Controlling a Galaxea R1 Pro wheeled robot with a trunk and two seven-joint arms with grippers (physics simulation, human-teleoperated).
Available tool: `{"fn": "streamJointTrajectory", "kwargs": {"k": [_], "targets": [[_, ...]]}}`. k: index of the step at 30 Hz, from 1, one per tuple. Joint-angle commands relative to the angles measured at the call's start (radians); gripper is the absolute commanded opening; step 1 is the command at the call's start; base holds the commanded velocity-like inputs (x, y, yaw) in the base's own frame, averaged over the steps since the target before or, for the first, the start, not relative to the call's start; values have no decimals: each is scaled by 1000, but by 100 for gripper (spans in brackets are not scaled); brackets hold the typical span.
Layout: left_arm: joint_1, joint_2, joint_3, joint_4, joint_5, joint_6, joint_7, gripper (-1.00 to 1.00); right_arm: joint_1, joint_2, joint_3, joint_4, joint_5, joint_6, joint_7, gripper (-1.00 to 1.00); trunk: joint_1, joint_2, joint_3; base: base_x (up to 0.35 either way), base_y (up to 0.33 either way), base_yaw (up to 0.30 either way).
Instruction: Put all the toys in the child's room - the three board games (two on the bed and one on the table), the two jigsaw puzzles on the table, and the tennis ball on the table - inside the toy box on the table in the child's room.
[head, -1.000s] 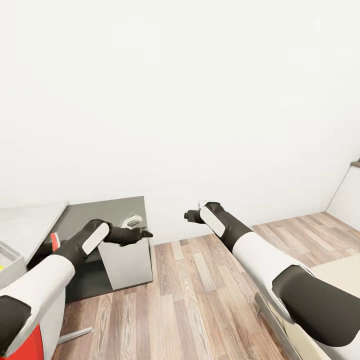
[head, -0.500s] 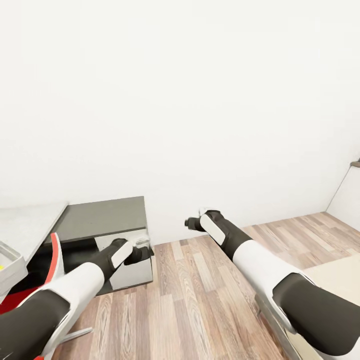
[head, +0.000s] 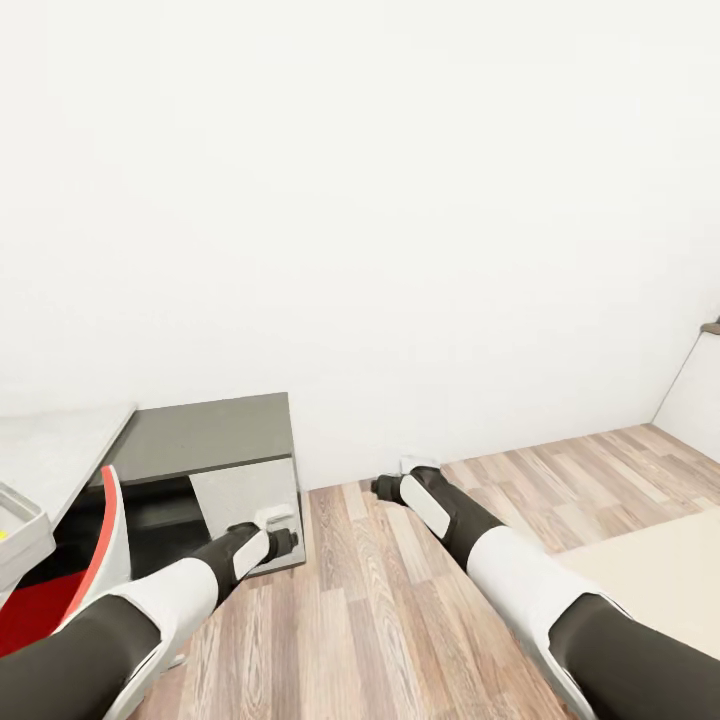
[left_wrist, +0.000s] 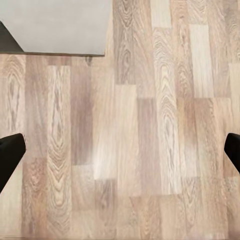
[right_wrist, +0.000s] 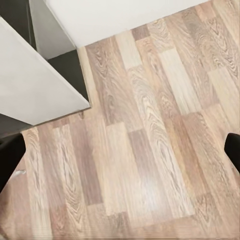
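Both the left gripper (head: 278, 541) and right gripper (head: 386, 487) are being held spread wide, empty, over the wood floor (head: 400, 610). The toy box (head: 22, 530) is being glimpsed at the bench's (head: 50, 450) edge; the red chair (head: 60, 590) could be clipped while turning.

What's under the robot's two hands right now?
Just wood-plank floor. Both wrist views look straight down at bare planks between the open fingertips of the left end effector and right end effector, and nothing is held. The dark grey cabinet hides the floor beneath it.
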Motion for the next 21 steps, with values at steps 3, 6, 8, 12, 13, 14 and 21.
{"fn": "streamJointTrajectory", "kwargs": {"k": [3,6,8,12,13,14,21], "targets": [[53,-4,-10,8,-13,-42,7,100,42,0,8,2,-7,-29,-9,100,1,-2,-2,0,0,0],[114,-5,-10,11,-70,-97,7,100,92,1,9,3,33,-47,-12,100,1,-2,-2,0,0,0],[150,-5,-10,12,-107,-140,6,100,128,6,8,4,81,-69,-12,100,1,-2,-2,0,0,0],[220,-6,-11,12,-152,-188,5,100,187,13,7,4,169,-118,-14,100,1,-2,-2,0,0,0],[241,-5,-11,12,-159,-198,5,100,201,13,7,5,184,-127,-14,100,1,-2,-2,0,0,0],[251,-5,-11,12,-161,-203,5,100,209,14,6,6,189,-131,-14,100,1,-2,-2,0,0,0],[337,4,-13,14,-169,-282,5,100,287,13,4,63,210,-234,-12,100,1,-2,-2,0,0,0]]}}
